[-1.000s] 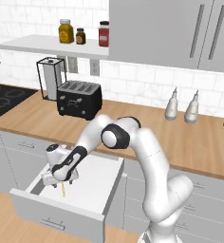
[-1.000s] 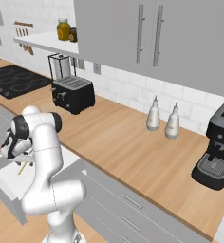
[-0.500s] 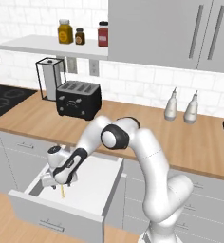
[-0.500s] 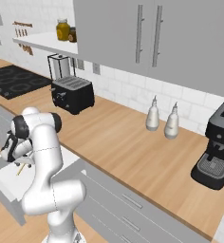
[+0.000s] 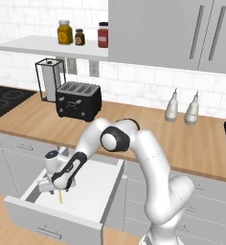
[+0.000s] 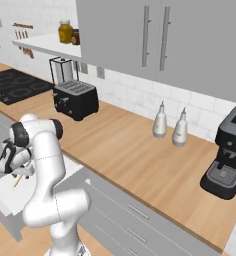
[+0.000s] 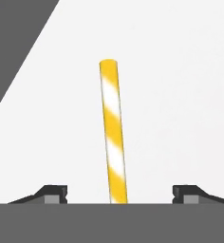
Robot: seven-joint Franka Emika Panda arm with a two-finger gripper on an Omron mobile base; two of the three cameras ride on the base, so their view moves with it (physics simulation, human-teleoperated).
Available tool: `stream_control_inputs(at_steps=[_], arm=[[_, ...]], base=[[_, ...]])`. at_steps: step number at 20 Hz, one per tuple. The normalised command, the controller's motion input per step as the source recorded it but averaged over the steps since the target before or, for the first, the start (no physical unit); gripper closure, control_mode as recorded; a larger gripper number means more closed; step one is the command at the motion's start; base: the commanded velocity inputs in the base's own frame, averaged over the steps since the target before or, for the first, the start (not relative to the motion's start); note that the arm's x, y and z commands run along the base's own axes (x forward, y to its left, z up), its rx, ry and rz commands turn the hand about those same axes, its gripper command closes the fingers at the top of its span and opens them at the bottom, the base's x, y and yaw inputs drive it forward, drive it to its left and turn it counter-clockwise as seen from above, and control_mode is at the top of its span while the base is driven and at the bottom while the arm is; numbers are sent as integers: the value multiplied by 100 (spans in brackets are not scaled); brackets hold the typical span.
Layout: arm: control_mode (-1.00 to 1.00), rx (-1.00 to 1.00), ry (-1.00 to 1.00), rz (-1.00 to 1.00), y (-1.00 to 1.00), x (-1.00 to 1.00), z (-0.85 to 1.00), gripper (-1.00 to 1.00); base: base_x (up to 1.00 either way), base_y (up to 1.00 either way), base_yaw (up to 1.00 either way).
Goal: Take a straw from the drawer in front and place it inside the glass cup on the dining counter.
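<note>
Hand view looks along the tool [image 7: 113, 192] at the straw [image 7: 113, 133], a yellow-and-white striped stick against the white floor of the drawer [image 7: 180, 95]. The straw runs from between the two dark fingertips [image 7: 51, 192] up the middle of the picture, leaning slightly. The tips stand wide apart, each well clear of the straw, so the tool is open and has hold of nothing that can be seen.

From the left base view, the tool [image 5: 55, 184] sits low inside the drawer [image 5: 93, 196], with the straw [image 5: 60, 196] showing as a thin yellow line just below it, lying flat on the drawer floor. From the right base view the tool [image 6: 14, 165] is over the drawer [image 6: 5, 192] too, the straw [image 6: 18, 181] slanting under it.

The straw lies flat and does not stand on end; the base views together show it on the drawer floor under the hand.

The risks, as I judge them: the straw is far slimmer than the fingers, so closing off-centre could push it aside or roll it rather than pinch it. Closing with the tips too high would miss it. Going lower risks pressing the tips into the drawer floor. A weak pinch could let it slip out on the way to the cup.
</note>
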Motion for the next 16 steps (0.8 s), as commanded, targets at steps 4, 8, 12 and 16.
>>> stream_control_inputs(at_steps=[4, 8, 12, 16], arm=[[-100, -2, 0, 0, 0, -46, -97, 100], [-100, -9, 0, -3, 13, -44, -88, 100], [-100, -7, -1, -6, 2, -51, -85, 100], [-100, 0, -5, -10, -27, -57, -82, 100]], base=[[0, 0, 0], [0, 0, 0], [0, 0, 0], [0, 0, 0]])
